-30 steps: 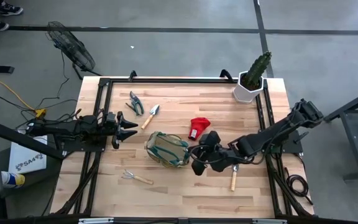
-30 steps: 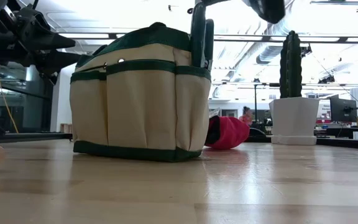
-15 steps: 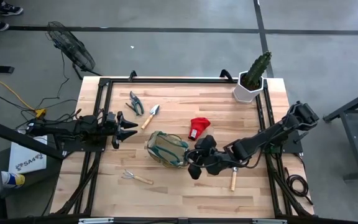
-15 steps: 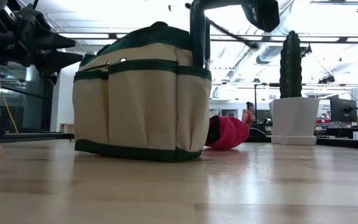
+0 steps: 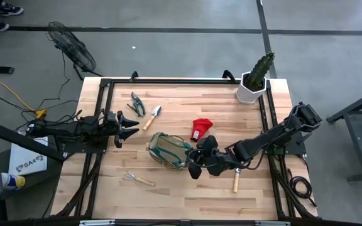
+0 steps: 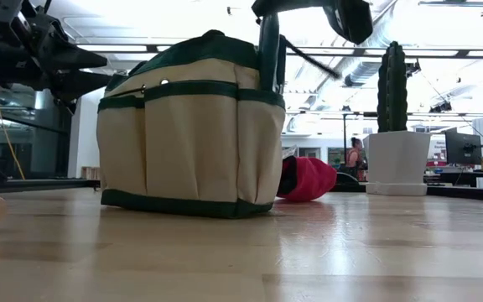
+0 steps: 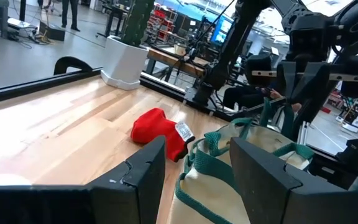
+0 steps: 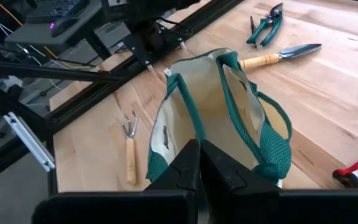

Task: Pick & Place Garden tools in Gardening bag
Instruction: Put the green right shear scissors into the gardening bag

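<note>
The gardening bag [image 5: 168, 150] stands mid-table, soft tan fabric with dark green trim and looped handles, mouth gaping. The right gripper [image 5: 193, 169] hovers at its edge, fingers pressed together, seemingly pinching a handle. The left gripper [image 5: 127, 124] waits spread apart nearby.

- The pale, planked wooden table top [image 5: 187, 188] is showing a smooth, faintly glossy finish.
- The small tan cloth gardening bag [image 6: 187, 134] with dark green woven trim is looking soft and matt.
- The red glove-like piece [image 7: 159, 132] is appearing as matt fabric.
- The trowel [image 8: 283, 56] is pairing a light wooden handle with a dull grey metal blade.
- The small hand rake [image 8: 130, 151] is showing a smooth wooden handle and thin metal prongs.
- The white hexagonal plant pot [image 6: 397, 164] is looking smooth and matt.
</note>
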Robot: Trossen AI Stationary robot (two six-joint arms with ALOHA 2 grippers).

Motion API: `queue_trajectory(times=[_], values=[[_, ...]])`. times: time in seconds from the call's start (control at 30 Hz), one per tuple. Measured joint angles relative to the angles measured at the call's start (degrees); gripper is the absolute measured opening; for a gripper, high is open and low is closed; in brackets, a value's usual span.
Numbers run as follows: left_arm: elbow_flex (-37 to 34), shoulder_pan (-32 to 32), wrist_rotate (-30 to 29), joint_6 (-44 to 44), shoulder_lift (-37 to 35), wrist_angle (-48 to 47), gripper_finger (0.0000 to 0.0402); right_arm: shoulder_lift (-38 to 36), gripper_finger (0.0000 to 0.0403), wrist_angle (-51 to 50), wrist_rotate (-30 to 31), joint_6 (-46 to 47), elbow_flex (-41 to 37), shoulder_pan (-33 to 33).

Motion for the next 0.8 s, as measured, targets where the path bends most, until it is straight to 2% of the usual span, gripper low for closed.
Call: queue_trajectory(times=[0.23,0.4,0.6,0.8], values=[[0.0,0.0,0.0,0.0,0.0,0.0,0.0174,-0.4,0.0004,1.9,1.3,-0.6,0.0,-2.7],[0.0,0.0,0.0,0.0,0.0,-0.1,0.0174,-0.8,0.0004,3.6,1.2,-1.5,0.0,-2.3],[0.0,0.0,0.6,0.0,0.0,-0.1,0.0174,-3.0,0.0004,2.1,2.0,-0.8,0.1,1.1],[0.0,0.0,0.7,-0.6,0.0,-0.1,0.0174,-3.5,0.0004,-5.4,2.8,7.5,0.1,5.5]])
